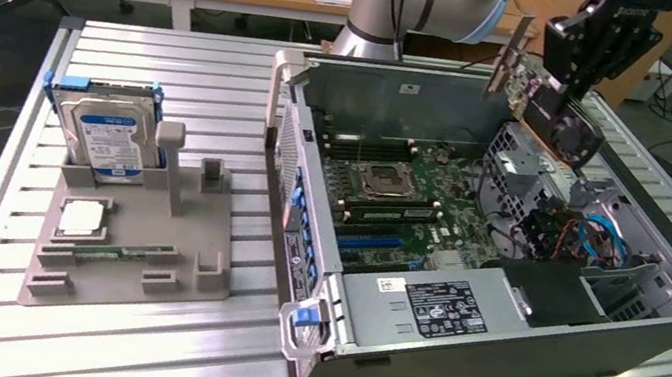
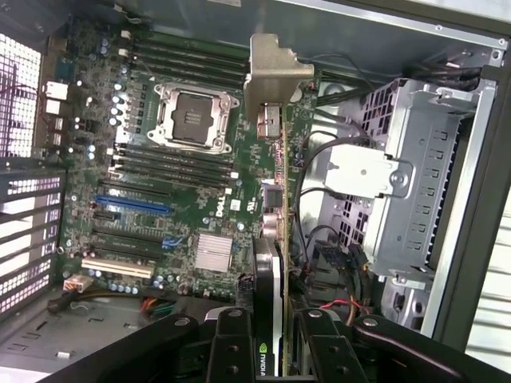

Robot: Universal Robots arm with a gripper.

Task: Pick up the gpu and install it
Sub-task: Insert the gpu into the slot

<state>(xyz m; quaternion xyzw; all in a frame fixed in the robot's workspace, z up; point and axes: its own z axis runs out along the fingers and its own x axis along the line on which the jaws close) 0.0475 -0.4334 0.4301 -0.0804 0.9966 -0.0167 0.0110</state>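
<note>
Your gripper is pinching the gpu: in the wrist view the black fingers sit either side of the card's thin edge, pressed against it rather than spread. The card is clear of everything else, hanging in the air above the open case, over the end that holds the drive cage. It tilts in the exterior view, with the greyish metal bracket as the end farthest from the gripper and the dark finned body nearer it. Take the case as your reference. The motherboard lies flat on its floor. The expansion slots, the blue slot among them, sit on the board away from the drive cage, toward the perforated wall of the case. So the card is not over the slots; it is offset from them toward the cage. Seen along the gripper, the card's long axis appears to cross the line of the slots rather than run with it, though the slanted view makes that hard to judge. No part of the card touches the board or the case walls.
</note>
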